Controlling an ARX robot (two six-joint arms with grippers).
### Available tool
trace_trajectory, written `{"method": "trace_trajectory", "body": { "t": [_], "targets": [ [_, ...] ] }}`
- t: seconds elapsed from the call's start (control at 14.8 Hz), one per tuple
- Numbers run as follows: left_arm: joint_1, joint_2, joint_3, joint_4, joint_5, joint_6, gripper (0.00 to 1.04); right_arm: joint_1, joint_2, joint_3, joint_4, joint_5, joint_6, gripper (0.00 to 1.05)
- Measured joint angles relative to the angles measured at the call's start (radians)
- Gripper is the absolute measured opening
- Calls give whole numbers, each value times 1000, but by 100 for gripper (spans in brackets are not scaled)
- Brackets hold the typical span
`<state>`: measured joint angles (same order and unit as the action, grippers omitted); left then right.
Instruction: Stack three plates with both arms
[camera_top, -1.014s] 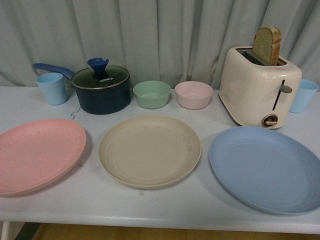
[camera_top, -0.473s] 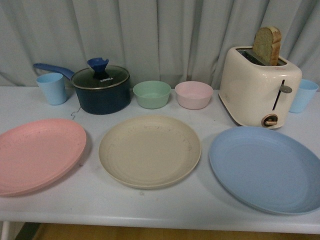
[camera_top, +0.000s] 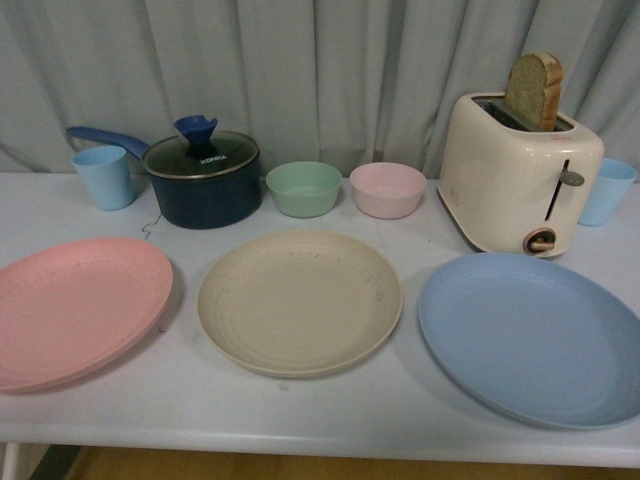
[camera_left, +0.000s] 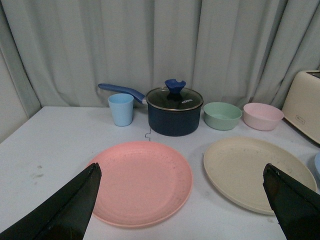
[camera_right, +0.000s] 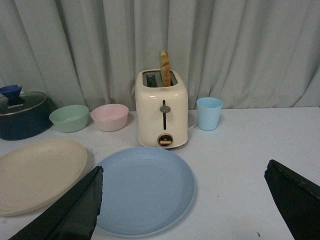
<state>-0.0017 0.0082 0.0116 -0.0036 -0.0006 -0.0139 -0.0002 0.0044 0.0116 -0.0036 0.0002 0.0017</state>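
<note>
Three plates lie side by side along the front of the table. The pink plate (camera_top: 75, 308) is at the left, the beige plate (camera_top: 299, 300) in the middle, the blue plate (camera_top: 530, 335) at the right. No arm shows in the front view. My left gripper (camera_left: 182, 200) is open, hovering short of the pink plate (camera_left: 140, 181) with the beige plate (camera_left: 252, 172) beside it. My right gripper (camera_right: 185, 200) is open too, near the blue plate (camera_right: 142, 189). Nothing is between either pair of fingers.
Along the back stand a light blue cup (camera_top: 103, 176), a dark pot with a glass lid (camera_top: 201, 178), a green bowl (camera_top: 303, 188), a pink bowl (camera_top: 388, 189), a cream toaster (camera_top: 520, 185) with a bread slice, and another blue cup (camera_top: 606, 190). A curtain hangs behind.
</note>
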Motion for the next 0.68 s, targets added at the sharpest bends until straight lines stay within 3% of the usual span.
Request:
{"method": "trace_trajectory", "body": {
  "t": [0.68],
  "targets": [
    [-4, 5, 4, -27, -16, -9, 98, 0, 0, 0, 0, 0, 0, 98]
  ]
}}
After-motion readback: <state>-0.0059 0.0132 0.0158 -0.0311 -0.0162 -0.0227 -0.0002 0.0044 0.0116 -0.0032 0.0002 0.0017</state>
